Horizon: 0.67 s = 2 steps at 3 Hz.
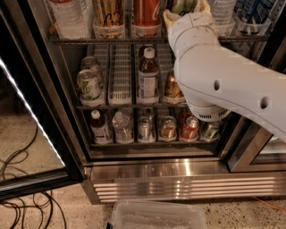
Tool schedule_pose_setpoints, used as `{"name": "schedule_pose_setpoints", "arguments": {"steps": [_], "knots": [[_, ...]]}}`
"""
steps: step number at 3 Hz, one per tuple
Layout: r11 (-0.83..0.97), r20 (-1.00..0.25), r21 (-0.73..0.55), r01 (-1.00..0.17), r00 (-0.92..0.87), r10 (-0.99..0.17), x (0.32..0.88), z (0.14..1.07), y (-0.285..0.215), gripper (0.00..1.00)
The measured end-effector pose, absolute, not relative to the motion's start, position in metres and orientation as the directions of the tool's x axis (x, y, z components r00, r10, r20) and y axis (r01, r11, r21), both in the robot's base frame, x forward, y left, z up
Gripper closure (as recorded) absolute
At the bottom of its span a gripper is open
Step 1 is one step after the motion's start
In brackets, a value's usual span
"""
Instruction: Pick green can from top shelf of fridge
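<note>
Gripper: the gripper [185,10] is up at the top edge of the view, at the top shelf [71,40] of the fridge [178,179]; its cream-coloured end sits right at the green can [182,4]; whether it is open or clamped cannot be told from this view
Arm: the white arm [223,80] comes in from the right and rises to the upper rack; it hides much of the right half of the middle rack
Green can: stands on the top shelf, in the lane just right of the red can [146,11]; only its lower part shows, cut by the frame edge and partly covered by the gripper
Top shelf: from the left, a clear bottle [67,15], a gold-tan striped can [108,13], the red can, then the green can; more clear bottles [221,11] stand further right
Middle rack: short green-and-white soda cans [89,85] at the left; a white-capped bottle [148,74] near the centre, upright; an empty ribbed lane between them
Bottom rack: two small capped bottles [100,127] at the left; a row of short cans to their right, one of them a short red can [190,127]
Door: the glass door [27,134] stands swung open at the left, its edge lit by a bright strip
Floor: black cables [22,205] lie at the lower left; a clear plastic bin [156,217] sits in front of the ribbed steel base
</note>
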<state>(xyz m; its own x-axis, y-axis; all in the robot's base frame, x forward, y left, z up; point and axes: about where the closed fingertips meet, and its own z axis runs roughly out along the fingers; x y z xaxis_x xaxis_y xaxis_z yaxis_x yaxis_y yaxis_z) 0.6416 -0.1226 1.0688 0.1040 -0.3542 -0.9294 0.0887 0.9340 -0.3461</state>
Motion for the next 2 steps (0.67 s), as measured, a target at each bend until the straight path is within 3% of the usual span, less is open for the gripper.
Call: {"name": "schedule_pose_setpoints", "arguments": {"steps": [2], "knots": [[0.947,-0.936,-0.314,0.062,0.145,-0.320,0.6480,1.0798,-0.1153,0.48]]}}
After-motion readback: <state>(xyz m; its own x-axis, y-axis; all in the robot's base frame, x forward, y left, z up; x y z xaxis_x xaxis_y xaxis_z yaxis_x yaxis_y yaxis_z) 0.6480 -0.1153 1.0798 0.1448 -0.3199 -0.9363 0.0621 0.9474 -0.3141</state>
